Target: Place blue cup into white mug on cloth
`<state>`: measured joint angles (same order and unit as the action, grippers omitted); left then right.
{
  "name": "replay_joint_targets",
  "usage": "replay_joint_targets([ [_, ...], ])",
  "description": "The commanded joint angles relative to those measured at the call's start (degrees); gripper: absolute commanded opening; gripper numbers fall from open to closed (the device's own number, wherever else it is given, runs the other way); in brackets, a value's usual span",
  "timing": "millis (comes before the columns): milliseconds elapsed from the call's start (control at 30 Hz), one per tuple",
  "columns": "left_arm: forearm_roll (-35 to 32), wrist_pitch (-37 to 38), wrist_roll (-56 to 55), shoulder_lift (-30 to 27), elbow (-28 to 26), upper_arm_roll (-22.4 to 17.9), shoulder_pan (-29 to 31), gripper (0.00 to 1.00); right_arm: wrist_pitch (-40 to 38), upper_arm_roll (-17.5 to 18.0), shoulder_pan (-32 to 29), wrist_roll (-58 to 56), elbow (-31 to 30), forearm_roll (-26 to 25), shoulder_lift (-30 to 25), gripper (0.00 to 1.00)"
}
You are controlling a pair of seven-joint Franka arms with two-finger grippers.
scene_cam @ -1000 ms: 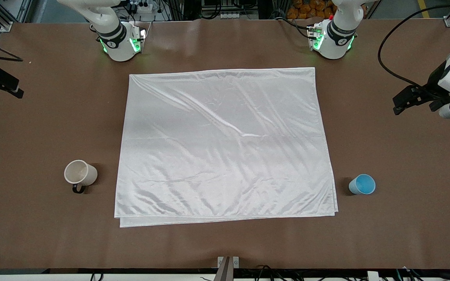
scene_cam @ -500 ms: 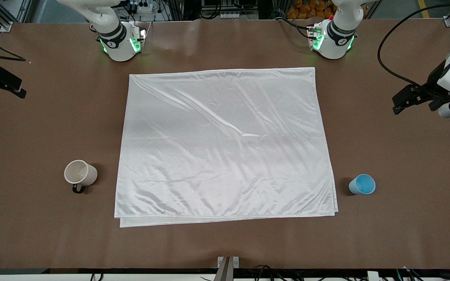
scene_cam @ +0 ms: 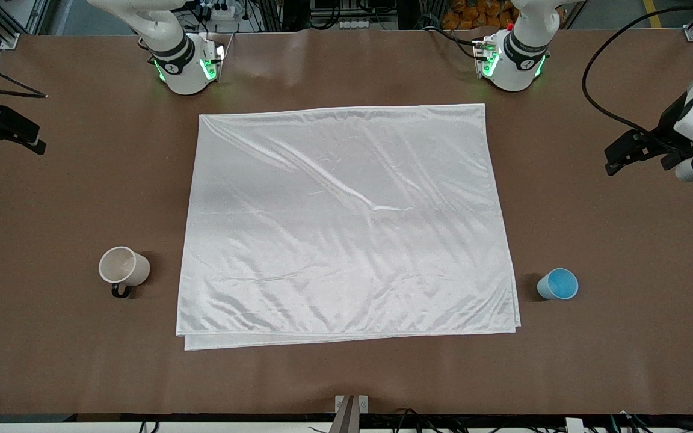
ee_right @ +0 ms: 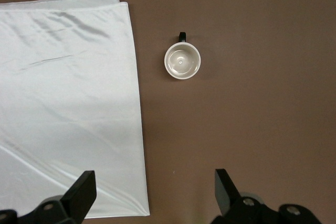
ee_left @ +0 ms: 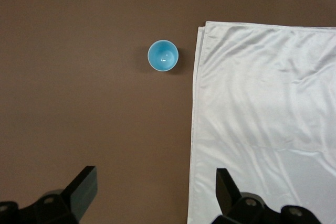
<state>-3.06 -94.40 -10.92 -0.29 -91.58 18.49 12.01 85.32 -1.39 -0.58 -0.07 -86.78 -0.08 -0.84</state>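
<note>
On the brown tabletop (scene_cam: 346, 373), front view, the white satin cloth (scene_cam: 346, 222) lies spread flat at the centre, wrinkled, its edge nearest the camera doubled. The white mug (scene_cam: 123, 267) stands upright off the cloth, near its edge toward the right arm's end, black handle turned toward the camera. The blue cup (scene_cam: 557, 284) stands upright off the cloth, near its edge toward the left arm's end. The left claw (scene_cam: 623, 156) hangs over bare tabletop at the left arm's end; the right claw (scene_cam: 6, 129) hangs over bare tabletop at the right arm's end.

Left wrist view: the left claw (ee_left: 155, 195) is spread wide, grasping nothing, high over the tabletop with the blue cup (ee_left: 163, 56) and cloth border (ee_left: 195, 129) below.

Right wrist view: the right claw (ee_right: 152, 192) is likewise spread and unloaded, above the white mug (ee_right: 182, 61) and cloth (ee_right: 68, 103).
</note>
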Motion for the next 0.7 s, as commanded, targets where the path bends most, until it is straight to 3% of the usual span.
replay_joint_targets([
  [0, 0.4, 0.8, 1.4, -0.1, 0.0, -0.3, 0.9, 1.0, 0.5, -1.4, 0.8, -0.1, -0.3, -0.4, 0.7, 1.0],
  [667, -2.2, -3.1, 1.3, 5.7, -0.1, -0.3, 2.0, 1.0, 8.4, -2.2, 0.6, -0.1, 0.4, 0.0, 11.3, 1.0],
])
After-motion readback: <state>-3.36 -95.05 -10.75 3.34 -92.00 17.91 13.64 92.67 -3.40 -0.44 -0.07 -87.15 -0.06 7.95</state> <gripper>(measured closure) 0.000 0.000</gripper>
